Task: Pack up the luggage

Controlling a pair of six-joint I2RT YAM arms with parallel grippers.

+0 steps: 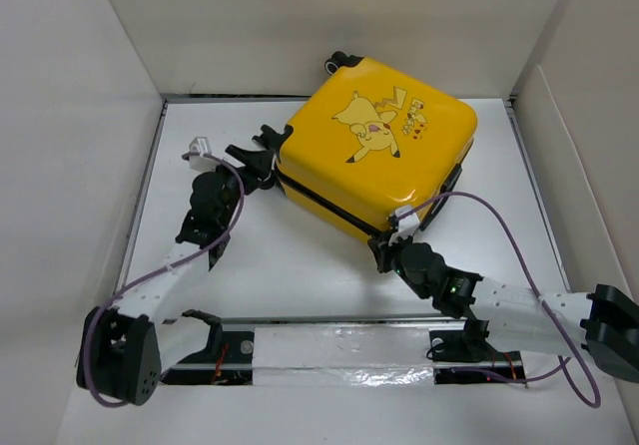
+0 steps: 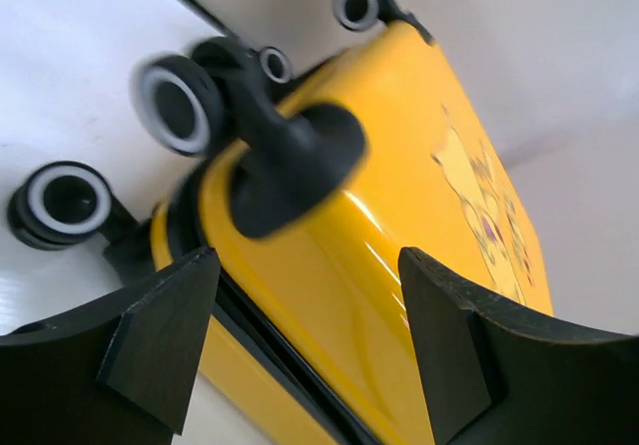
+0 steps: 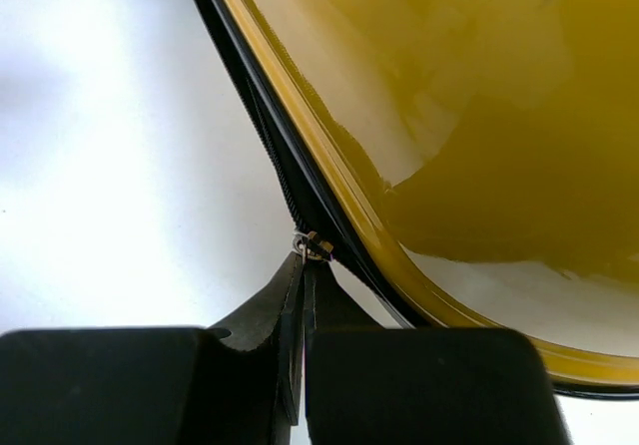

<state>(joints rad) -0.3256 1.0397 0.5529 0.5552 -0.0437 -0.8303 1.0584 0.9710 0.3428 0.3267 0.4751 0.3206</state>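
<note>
The luggage, a yellow hard-shell suitcase with a cartoon print, lies flat and closed at the back of the white table, black wheels toward the left. My left gripper is open at that wheel end. In the left wrist view its fingers stand wide apart on either side of the yellow shell, just below a wheel mount. My right gripper is at the near corner of the luggage, shut on the small metal zipper pull of the black zipper track.
White walls box in the table on the left, back and right. A taped rail runs along the near edge between the arm bases. Purple cables loop off both arms.
</note>
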